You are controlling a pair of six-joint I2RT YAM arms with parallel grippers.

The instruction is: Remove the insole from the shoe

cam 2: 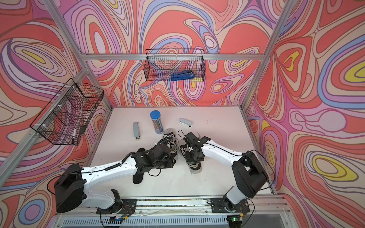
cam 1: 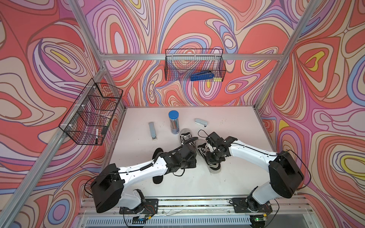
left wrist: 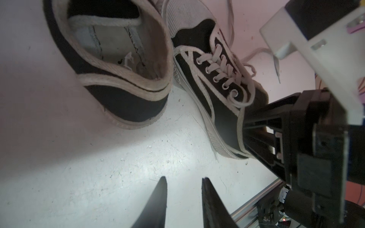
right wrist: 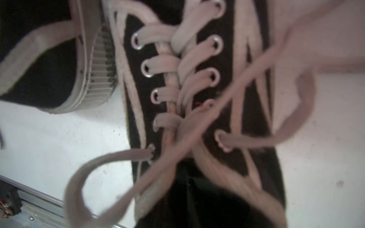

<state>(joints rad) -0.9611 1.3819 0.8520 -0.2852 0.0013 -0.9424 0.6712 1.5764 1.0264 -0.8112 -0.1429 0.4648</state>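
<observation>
Two black sneakers with white laces lie mid-table in both top views. The farther shoe (cam 1: pixel 185 136) (left wrist: pixel 126 102) shows a bare pale lining inside. My right gripper (cam 1: pixel 214 158) (left wrist: pixel 250 130) reaches into the heel end of the nearer shoe (cam 1: pixel 203 150) (left wrist: pixel 221 110) (right wrist: pixel 227 49). Its fingers stand apart and their tips are hidden in the dark opening. A black insole (cam 1: pixel 158 179) (cam 2: pixel 138 178) lies flat on the table, partly under my left forearm. My left gripper (left wrist: pixel 183 178) hovers open over bare table just short of both shoes, holding nothing.
A clear pencil tube with a blue lid (cam 1: pixel 173 122), a grey stapler (cam 1: pixel 201 122) and a grey bar (cam 1: pixel 153 131) sit behind the shoes. Wire baskets hang on the back wall (cam 1: pixel 194 67) and the left wall (cam 1: pixel 92 112). A metal rail (cam 1: pixel 197 203) runs along the front edge.
</observation>
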